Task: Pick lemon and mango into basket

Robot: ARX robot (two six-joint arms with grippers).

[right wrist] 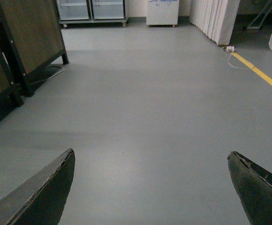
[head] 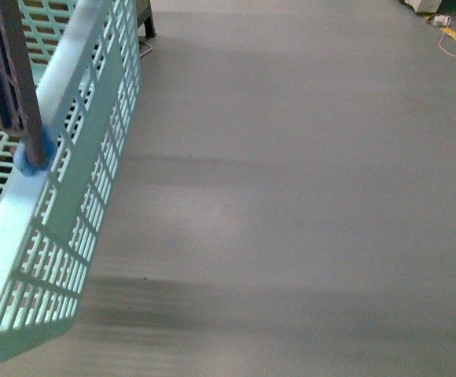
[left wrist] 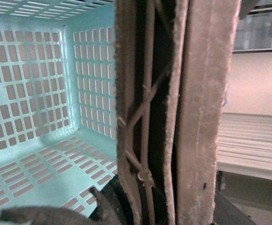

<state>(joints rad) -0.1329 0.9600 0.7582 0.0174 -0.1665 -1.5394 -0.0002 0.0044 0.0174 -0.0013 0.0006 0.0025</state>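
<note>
The pale turquoise lattice basket (head: 79, 157) hangs tilted above the grey floor at the left of the front view, its brown handle (head: 8, 71) standing up from it. The left wrist view looks into the basket (left wrist: 42, 93), and no fruit shows in the part I can see. My left gripper (left wrist: 166, 208) is shut on the brown handle (left wrist: 197, 93), which fills the middle of that view. My right gripper (right wrist: 151, 153) is open over bare floor with nothing between its fingers. The lemon and the mango are out of view.
Grey floor (head: 291, 196) stretches ahead. A dark wooden cabinet on black legs (right wrist: 28, 37) stands on one side, with glass-door coolers (right wrist: 91, 9) and a white box (right wrist: 162, 11) at the far wall. A yellow floor line (right wrist: 262, 75) and a cable run past. A pale slatted surface (left wrist: 253, 145) lies beside the basket.
</note>
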